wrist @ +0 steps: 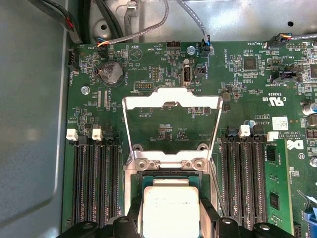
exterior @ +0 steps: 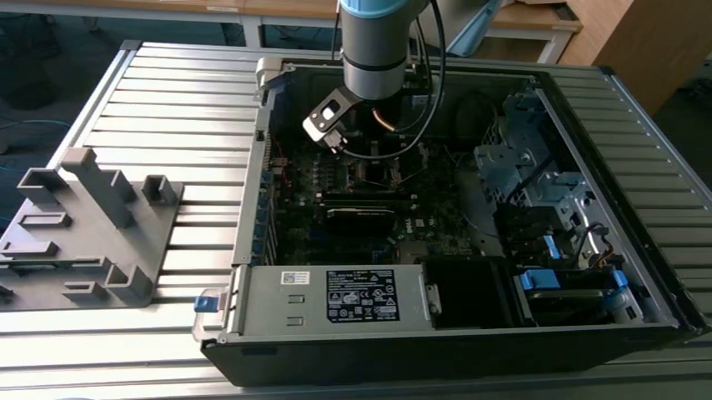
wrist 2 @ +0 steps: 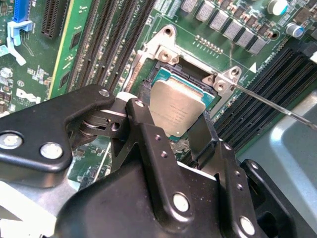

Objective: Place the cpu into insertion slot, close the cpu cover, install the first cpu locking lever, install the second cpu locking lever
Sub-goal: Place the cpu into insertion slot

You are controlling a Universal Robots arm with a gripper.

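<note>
Both fingers [wrist 2: 148, 136] of the vertical hand [wrist 2: 173, 111] clamp the cpu [wrist: 171, 210] over its insertion slot [wrist 2: 166, 69] (cover [wrist: 171, 96] open).

1. Between the fingers [wrist 2: 148, 134] of the claw [wrist 2: 173, 109]: no free gap. They clasp the cpu [wrist 2: 176, 101] by two opposite edges, over the insertion slot [wrist 2: 153, 54].
2. Past the claw, on the hinge side: the cpu cover [wrist: 171, 101] stands raised, a barrier beyond the socket.
3. Flanking the claw: low rows of memory slots [wrist: 94, 183], just beside each finger.
4. Near one finger: a thin lever rod [wrist 2: 267, 101] juts outward.
5. Above the claw: the case [exterior: 250, 192] lies open, and the arm [exterior: 384, 42] enters there.
</note>
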